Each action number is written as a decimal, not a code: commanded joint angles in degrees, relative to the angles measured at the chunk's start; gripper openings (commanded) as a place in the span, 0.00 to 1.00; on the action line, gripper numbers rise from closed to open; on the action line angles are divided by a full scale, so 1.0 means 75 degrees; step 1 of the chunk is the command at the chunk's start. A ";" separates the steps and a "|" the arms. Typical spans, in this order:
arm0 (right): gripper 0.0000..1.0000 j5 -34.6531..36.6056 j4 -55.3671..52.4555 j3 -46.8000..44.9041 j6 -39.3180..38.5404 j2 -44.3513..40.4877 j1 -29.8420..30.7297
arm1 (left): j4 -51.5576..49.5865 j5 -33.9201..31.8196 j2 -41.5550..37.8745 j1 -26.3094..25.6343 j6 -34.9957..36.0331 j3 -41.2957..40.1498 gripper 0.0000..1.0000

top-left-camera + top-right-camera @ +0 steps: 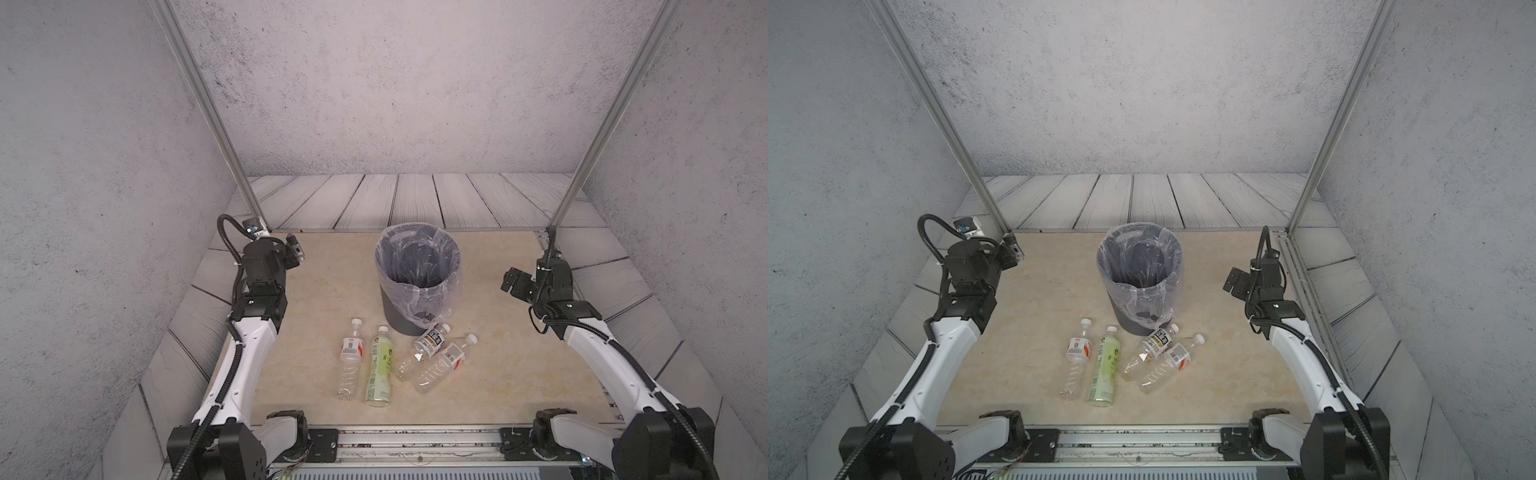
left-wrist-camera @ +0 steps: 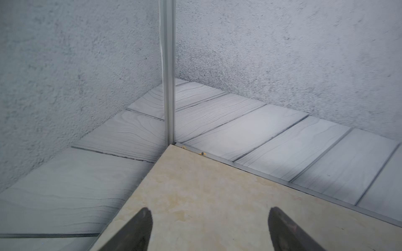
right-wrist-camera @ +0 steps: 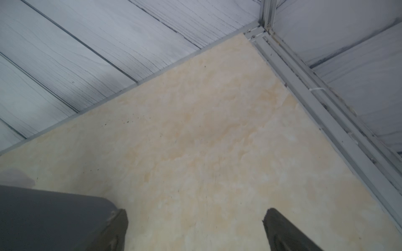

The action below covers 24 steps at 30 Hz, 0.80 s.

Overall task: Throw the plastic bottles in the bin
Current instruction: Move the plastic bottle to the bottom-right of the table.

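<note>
Four plastic bottles lie on the beige tabletop in front of the bin (image 1: 392,318) (image 1: 1121,320), a dark grey wastebasket lined with a clear bag. In both top views I see a clear bottle with a red-white label (image 1: 351,357) (image 1: 1077,357), a pale green one (image 1: 380,365) (image 1: 1106,365), a black-white labelled one (image 1: 428,343) (image 1: 1152,345) leaning at the bin's foot, and another red-labelled one (image 1: 444,361) (image 1: 1173,359). My left gripper (image 1: 296,249) (image 2: 210,211) is open and empty over the far left corner. My right gripper (image 1: 510,280) (image 3: 195,215) is open and empty at the far right.
Aluminium posts (image 1: 249,199) (image 1: 561,208) rise at the two far table corners, close to each gripper. Textured grey walls enclose three sides. A metal rail (image 1: 415,440) with the arm bases runs along the front edge. Neither wrist view shows a bottle, but the right one shows part of the bin.
</note>
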 commanded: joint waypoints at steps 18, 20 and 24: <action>1.00 -0.1261 -0.5585 0.0211 0.2716 -0.1434 0.3143 | -0.2546 0.4328 -0.1582 -0.0556 0.1418 -0.0774 0.83; 1.00 -0.1323 -0.5304 -0.0111 0.3286 -0.1447 0.3570 | -0.2404 0.4328 -0.1622 -0.0569 0.1392 -0.0919 0.83; 1.00 -0.1711 -0.4025 -0.0855 0.4408 -0.1388 0.4235 | -0.2569 0.4015 -0.1559 -0.0672 0.1564 -0.0833 0.82</action>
